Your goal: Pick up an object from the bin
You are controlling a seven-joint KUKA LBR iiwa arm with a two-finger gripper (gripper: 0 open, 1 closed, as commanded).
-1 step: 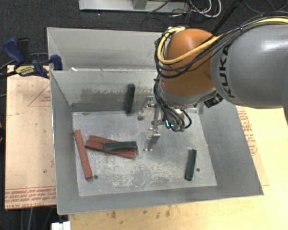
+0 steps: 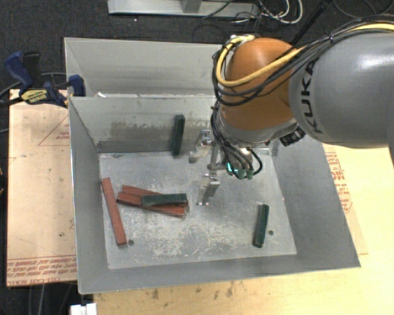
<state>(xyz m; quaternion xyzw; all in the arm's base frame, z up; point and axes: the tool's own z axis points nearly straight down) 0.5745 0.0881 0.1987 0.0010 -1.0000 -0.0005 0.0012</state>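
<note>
End effector (image 2: pixel 211 184) hangs low over the middle of the grey bin (image 2: pixel 85 176), above a bare patch of its floor. From my screen I cannot tell whether it is apart or together. Nearest to it, just to its left, I see a small heap (image 2: pixel 151 202) of red-brown sticks with a dark green stick (image 2: pixel 165 199) lying on them. A long red-brown stick (image 2: pixel 113 212) lies just beside the heap's left end. A second green stick (image 2: pixel 261 225) lies well apart, near the right wall. A third green stick (image 2: pixel 177 135) stands against the back wall.
</note>
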